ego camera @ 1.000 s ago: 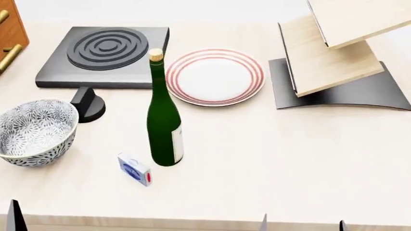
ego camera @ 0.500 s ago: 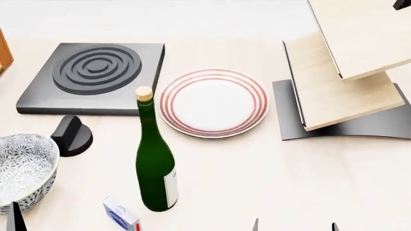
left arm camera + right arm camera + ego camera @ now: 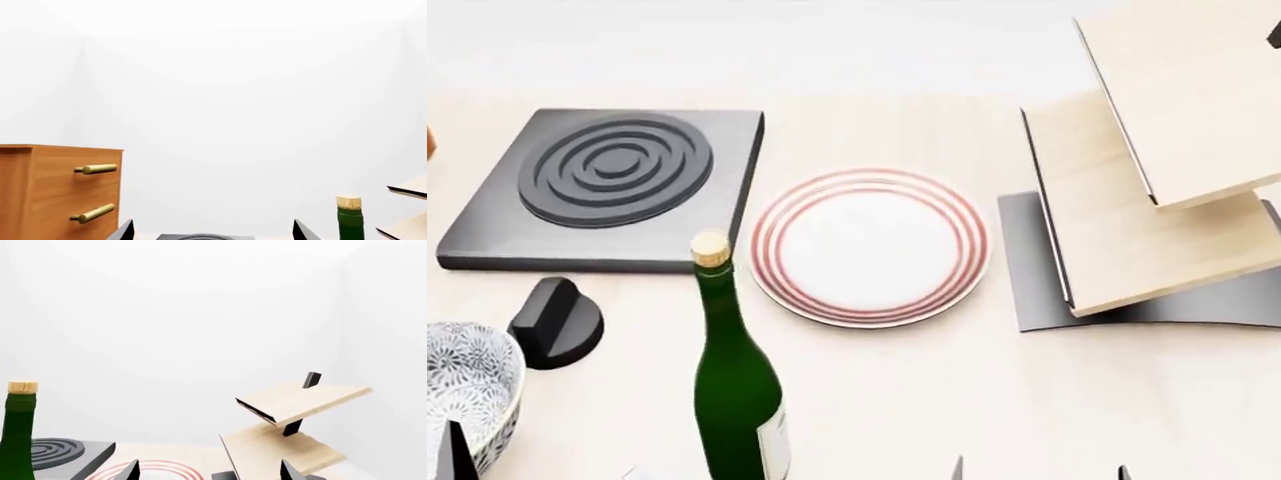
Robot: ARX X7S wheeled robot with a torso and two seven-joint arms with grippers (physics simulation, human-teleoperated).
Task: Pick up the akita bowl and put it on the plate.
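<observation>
The left pincer (image 3: 454, 455) shows only as one dark tip at the bottom edge of the head view. In its own wrist view two dark tips stand far apart with nothing between them, so it looks wide and empty. The akita bowl (image 3: 467, 385) sits right beside that tip, at the left edge of the surface (image 3: 961, 400). The right pincer (image 3: 1038, 470) also looks wide and empty, but it is far from the bowl. So the left arm is the nearer one. The plate (image 3: 870, 246) lies further back and to the right, past the tall green wine bottle (image 3: 734, 395).
</observation>
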